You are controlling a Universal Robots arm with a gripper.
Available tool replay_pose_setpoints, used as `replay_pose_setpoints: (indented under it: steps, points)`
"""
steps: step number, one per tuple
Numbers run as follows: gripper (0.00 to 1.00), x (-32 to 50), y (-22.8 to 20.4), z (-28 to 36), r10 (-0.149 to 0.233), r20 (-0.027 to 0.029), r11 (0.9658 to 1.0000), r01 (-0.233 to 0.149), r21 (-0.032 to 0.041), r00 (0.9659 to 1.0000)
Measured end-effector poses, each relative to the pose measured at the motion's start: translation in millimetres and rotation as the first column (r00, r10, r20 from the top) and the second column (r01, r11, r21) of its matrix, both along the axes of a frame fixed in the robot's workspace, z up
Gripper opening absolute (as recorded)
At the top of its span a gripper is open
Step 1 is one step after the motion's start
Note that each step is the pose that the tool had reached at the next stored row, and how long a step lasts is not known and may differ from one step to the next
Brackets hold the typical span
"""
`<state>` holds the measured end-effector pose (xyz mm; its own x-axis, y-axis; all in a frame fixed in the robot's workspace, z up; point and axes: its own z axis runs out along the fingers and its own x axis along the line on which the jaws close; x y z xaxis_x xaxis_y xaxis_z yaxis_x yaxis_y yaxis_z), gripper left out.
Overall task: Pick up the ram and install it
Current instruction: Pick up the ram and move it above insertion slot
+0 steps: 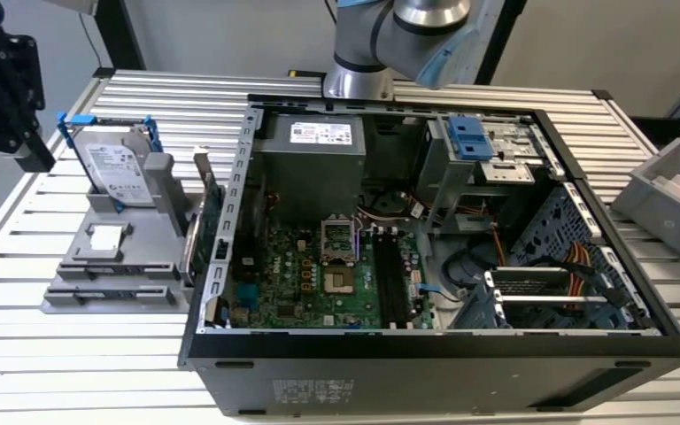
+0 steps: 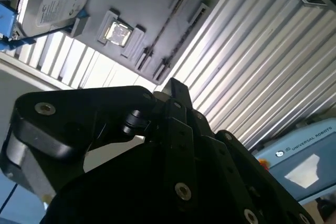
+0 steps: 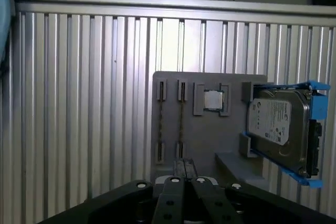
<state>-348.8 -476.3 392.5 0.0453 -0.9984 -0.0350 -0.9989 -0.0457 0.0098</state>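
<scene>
While poised over grey fixture [image 3: 205, 135], fingers [image 3: 179, 170] pressed together, gripping nothing; hard drive [image 3: 275, 124] stands on fixture.

ribbed metal table [image 1: 139, 88] — plain grey wall [image 1: 222, 35] behind.

The ribbed metal table [image 1: 81, 354] carries an open computer case [image 1: 435, 376] and, beside it, a grey fixture tray [image 1: 116, 283].
</scene>
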Motion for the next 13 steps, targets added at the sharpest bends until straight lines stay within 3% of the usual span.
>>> replay_pose_setpoints:
  steps: [7,13]
  points:
    - [0.00,0.0,0.0,0.0,0.087,0.0000,0.9962,-0.087,0.0001,0.9962]
    - [0.00,0.0,0.0,-0.1,0.091,0.0000,0.9958,-0.091,0.0000,0.9958]
